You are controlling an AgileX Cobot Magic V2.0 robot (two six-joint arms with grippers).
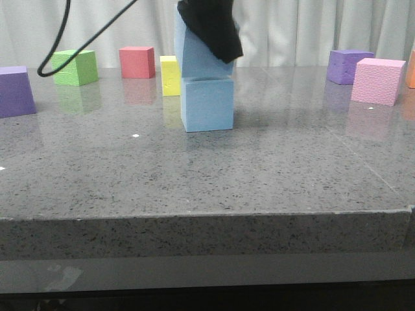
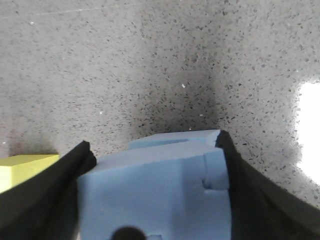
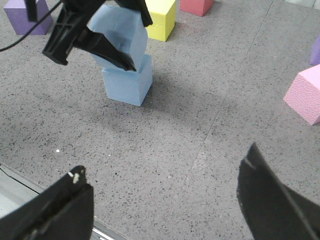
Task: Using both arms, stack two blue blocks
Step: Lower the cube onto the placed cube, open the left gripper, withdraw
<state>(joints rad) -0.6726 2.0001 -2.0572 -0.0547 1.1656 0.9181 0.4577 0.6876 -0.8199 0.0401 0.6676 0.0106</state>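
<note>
Smooth sky-blue blocks (image 1: 207, 103), seemingly stacked

Robot test lab or demo bench, not home. Grey speckled stone counter (image 1: 272, 188) with polished top, thick front edge. Plain white curtain (image 1: 311, 29) hung close behind as backdrop. Only foam cubes spread about as practice props: green cube (image 1: 76, 67), red cube (image 1: 137, 62), yellow cube (image 1: 170, 75), purple cube (image 1: 14, 91), pink cube (image 1: 377, 81). Loose black cable (image 1: 61, 39) trailing over counter. No household goods.
</note>
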